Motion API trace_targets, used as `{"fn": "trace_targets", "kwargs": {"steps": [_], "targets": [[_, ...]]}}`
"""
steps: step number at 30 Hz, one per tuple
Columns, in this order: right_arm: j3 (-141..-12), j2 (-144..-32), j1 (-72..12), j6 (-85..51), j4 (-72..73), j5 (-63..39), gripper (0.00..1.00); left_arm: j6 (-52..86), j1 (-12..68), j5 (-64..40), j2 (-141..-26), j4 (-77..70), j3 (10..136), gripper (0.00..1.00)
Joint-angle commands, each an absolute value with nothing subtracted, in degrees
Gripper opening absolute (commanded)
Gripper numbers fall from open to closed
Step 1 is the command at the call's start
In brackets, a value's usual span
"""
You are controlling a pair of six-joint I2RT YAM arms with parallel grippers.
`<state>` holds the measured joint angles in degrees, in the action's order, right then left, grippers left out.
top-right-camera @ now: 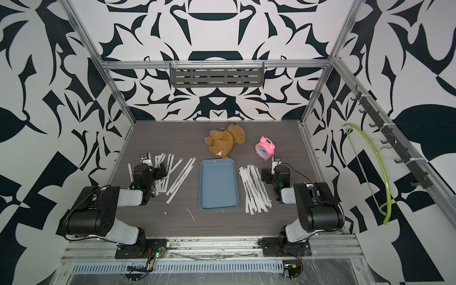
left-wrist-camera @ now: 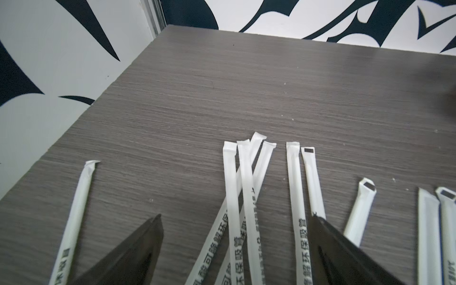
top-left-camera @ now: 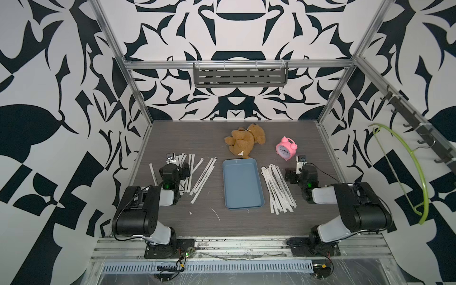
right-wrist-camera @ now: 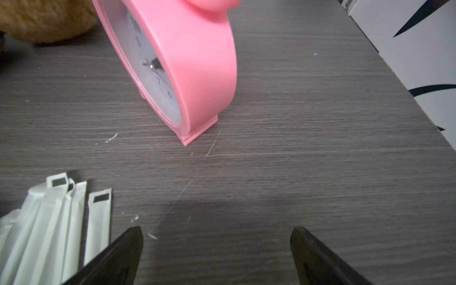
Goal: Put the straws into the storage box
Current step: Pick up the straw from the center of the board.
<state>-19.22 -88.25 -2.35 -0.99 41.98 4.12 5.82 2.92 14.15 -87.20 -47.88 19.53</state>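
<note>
Grey wood-grain table (top-left-camera: 197, 222), scuffed. Nearest the front edge, just short of the storage box (top-left-camera: 243, 185), lie thin white scraps (top-left-camera: 215, 213). The box lies flat, nothing in it.

All straws (top-left-camera: 277, 188) are outside it: a tight, overlapping pile just R of the box, and a looser L fan (top-left-camera: 203, 179) on its other side.

L gripper (left-wrist-camera: 236, 217) hangs over the L fan w/ jaws spread wide, gripping nothing. L arm (top-left-camera: 170, 175) covers several straws in both top views. R gripper (right-wrist-camera: 216, 229) is past the pile, on the side away from the box. Its jaws are also wide and empty, over bare table.

Behind the box, a teddy bear (top-left-camera: 244, 140) lies right at the far rim; can't tell if it touches. Pink clock (top-left-camera: 286, 148) stands upright, far-R of the box. Its top is cut off in the R wrist view, where only a corner of the bear shows. Straw print is unreadable from the top.

Beyond that, a slotted grey shelf (top-left-camera: 240, 75) sits on the back wall and a green hanger (top-left-camera: 415, 159) on the R wall. Walls are black-and-white patterned.
</note>
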Motion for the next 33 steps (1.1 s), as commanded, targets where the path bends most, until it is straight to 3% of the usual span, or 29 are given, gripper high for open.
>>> {"fn": "trace_targets", "kwargs": {"steps": [1, 33], "targets": [[-21.6, -88.6, -2.8, 0.1, 48.3, 5.7, 1.00, 4.5, 3.3, 15.3, -88.6, -52.4, 20.8, 0.99], [-22.5, -87.4, -3.3, 0.9, 46.0, 6.1, 1.00, 3.7, 3.3, 13.3, -87.7, -54.2, 20.0, 0.99]]}}
